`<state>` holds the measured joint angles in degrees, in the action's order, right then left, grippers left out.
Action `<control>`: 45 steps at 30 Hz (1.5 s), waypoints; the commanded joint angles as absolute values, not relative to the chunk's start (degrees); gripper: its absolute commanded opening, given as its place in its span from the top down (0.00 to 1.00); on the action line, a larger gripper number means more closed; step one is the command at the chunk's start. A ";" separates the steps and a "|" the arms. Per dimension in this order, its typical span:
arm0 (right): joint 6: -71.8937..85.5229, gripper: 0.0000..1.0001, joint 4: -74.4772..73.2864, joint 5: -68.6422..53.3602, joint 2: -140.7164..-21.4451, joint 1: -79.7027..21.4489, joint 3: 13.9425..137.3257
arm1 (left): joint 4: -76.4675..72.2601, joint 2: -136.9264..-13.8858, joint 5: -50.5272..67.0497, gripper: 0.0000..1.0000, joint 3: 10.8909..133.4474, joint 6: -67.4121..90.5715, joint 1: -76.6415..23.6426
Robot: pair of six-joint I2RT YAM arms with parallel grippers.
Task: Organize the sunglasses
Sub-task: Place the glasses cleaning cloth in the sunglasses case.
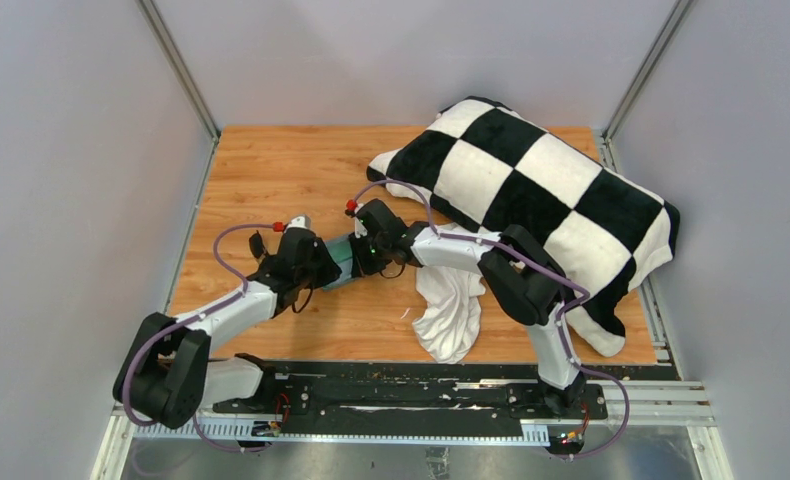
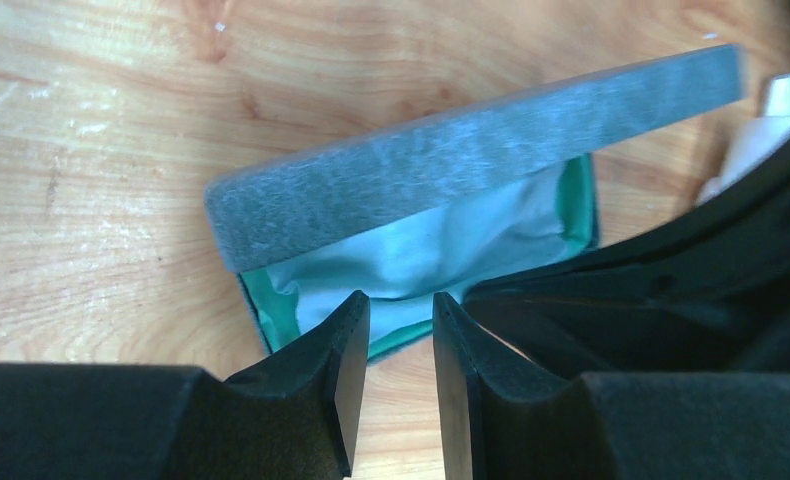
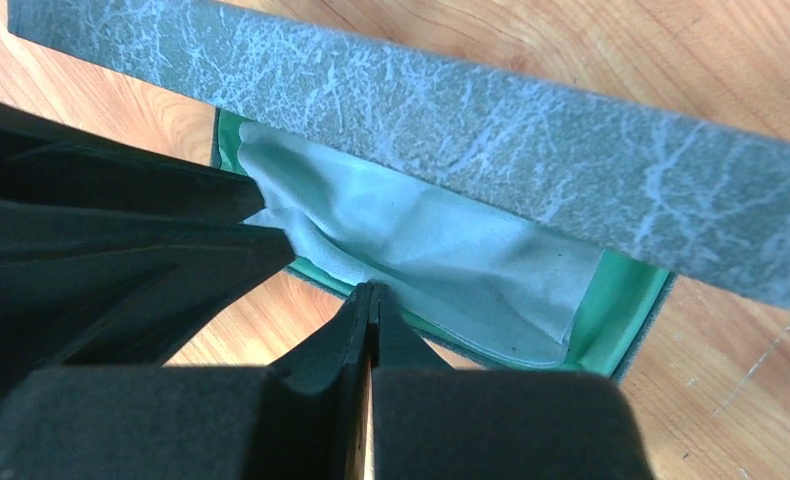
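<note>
From above, my two arms meet mid-table over the case (image 1: 339, 258), and only a teal sliver of it shows between them. The wrist cameras give what that view hides. The grey-blue lid (image 3: 471, 150) stands half raised over a mint-green lining, and a light-blue cloth (image 2: 441, 250) lies crumpled inside. My left claw (image 2: 401, 318) is at the case's near rim, jaws narrowly apart, with rim and cloth seen through the gap and nothing clamped. My right claw (image 3: 371, 297) is pressed fully closed, its tips at the rim where the cloth's edge begins; whether a fold is pinched I cannot tell. The sunglasses show only in part in the overhead view — a dark lens on the table just left of my left claw.

The overhead view gives the rest — a wood-grain table (image 1: 281, 170), a black-and-white checked cushion (image 1: 531, 180) across its far right, a white rag (image 1: 451, 315) by my right forearm, and plain grey walls (image 1: 71, 150) around.
</note>
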<state>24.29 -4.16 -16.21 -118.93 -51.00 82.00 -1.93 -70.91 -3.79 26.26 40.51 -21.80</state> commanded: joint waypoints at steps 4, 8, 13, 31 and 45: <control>22.78 1.00 -7.84 -14.42 -116.25 -51.50 85.19 | 6.06 -61.66 -2.75 0.65 30.60 39.54 -21.25; 23.25 1.00 -8.38 -14.88 -117.95 -51.50 86.96 | 9.75 -58.12 -4.30 0.64 31.41 39.12 -21.23; 23.64 1.00 -7.98 -15.23 -119.20 -51.59 87.34 | 12.84 -53.90 -5.98 0.64 31.00 39.51 -21.18; 24.06 1.00 -7.61 -15.94 -118.76 -52.12 83.56 | 17.82 -47.44 -8.15 0.64 31.58 40.44 -20.65; 22.30 0.99 -8.42 -14.29 -113.23 -48.25 83.24 | -1.01 -56.99 2.01 0.64 25.47 45.84 -20.65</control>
<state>22.68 -7.22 -14.55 -113.36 -50.26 84.27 7.27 -53.91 -0.34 27.49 44.16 -21.06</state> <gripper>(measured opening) 0.011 0.358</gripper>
